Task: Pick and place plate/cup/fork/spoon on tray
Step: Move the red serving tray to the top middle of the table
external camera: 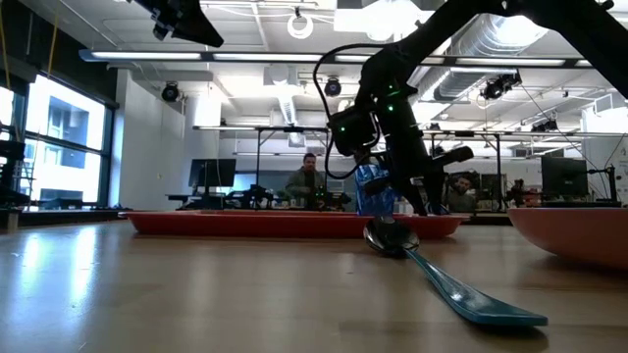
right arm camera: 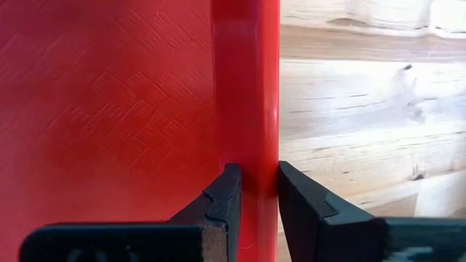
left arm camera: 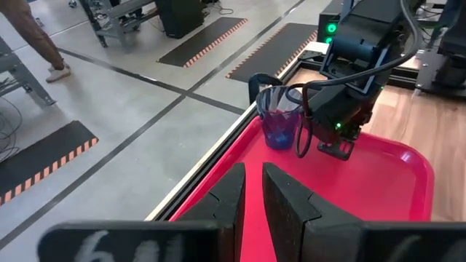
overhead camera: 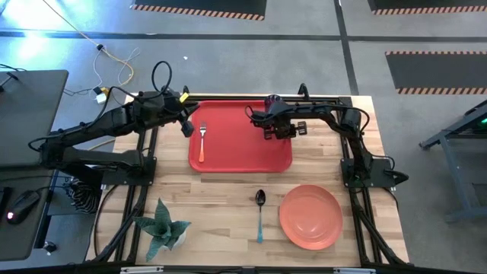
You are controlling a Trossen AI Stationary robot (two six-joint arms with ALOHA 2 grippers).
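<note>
Standing upright on the tray [overhead camera: 243, 156] at its far edge, the cup [left arm camera: 279, 120] sits just beside the right arm's wrist, free of any grip. The right gripper [right arm camera: 258, 171] reaches down at the tray's right side, its two fingers set narrowly apart on either side of the raised rim and closed against it, with red tray floor on one side and bare wood on the other. The fork [overhead camera: 202, 141] lies on the tray's left part, handle toward the near edge. The left gripper [left arm camera: 253, 178] hovers over the tray's left rim, fingers almost together with only a slim gap, holding nothing. Off the tray, on the wooden table [overhead camera: 221, 198], the spoon [overhead camera: 260, 213] lies near the front with the plate [overhead camera: 310, 217] just beside it on the right. A small potted plant [overhead camera: 163, 228] stands at the front left.
</note>
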